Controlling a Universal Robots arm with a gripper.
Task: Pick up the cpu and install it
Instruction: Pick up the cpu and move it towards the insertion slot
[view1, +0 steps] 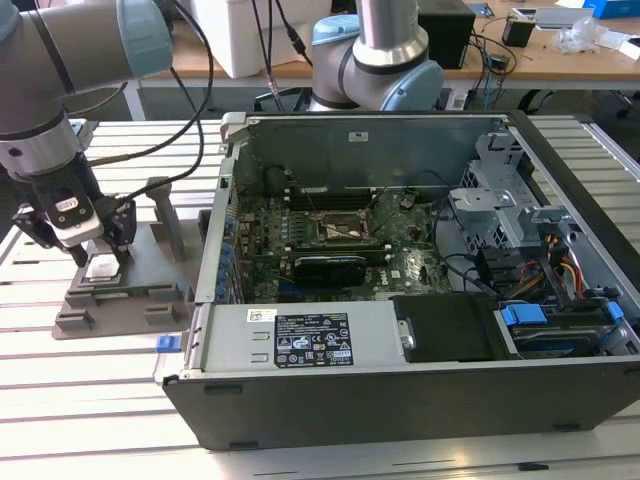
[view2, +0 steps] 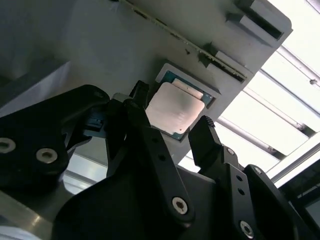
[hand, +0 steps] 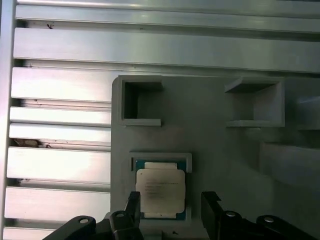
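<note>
We see the gripper (view1: 97, 252) hanging low over a grey holder (view1: 125, 305) that sits on the slatted metal table (view1: 100, 400), close to the table's edge at the exterior view's left. The chip (view1: 103, 266) lies flat in a shallow square recess of that holder, silvery top plate up, with a thin rim of blue-green showing around it in both wrist views.

In the first wrist view the gripper (hand: 171, 197) has its two black fingers (hand: 210, 205) spread apart, one on each side of the chip (hand: 160, 186). One finger stands right at the chip's edge, and we cannot tell whether it touches. The other stands clear of the opposite edge, with a strip of holder (hand: 225, 150) showing between. Nothing is clamped.

The second wrist view shows the same from a slant: the gripper (view2: 171, 111) straddles the chip (view2: 177, 109), which rests seated in the holder (view2: 100, 45).

Beside the holder, over the middle of the table, stands an open computer case (view1: 400, 400) with its green board (view1: 420, 265) exposed. The base of a second arm (view1: 372, 60) rises behind the case at the table's far edge.
</note>
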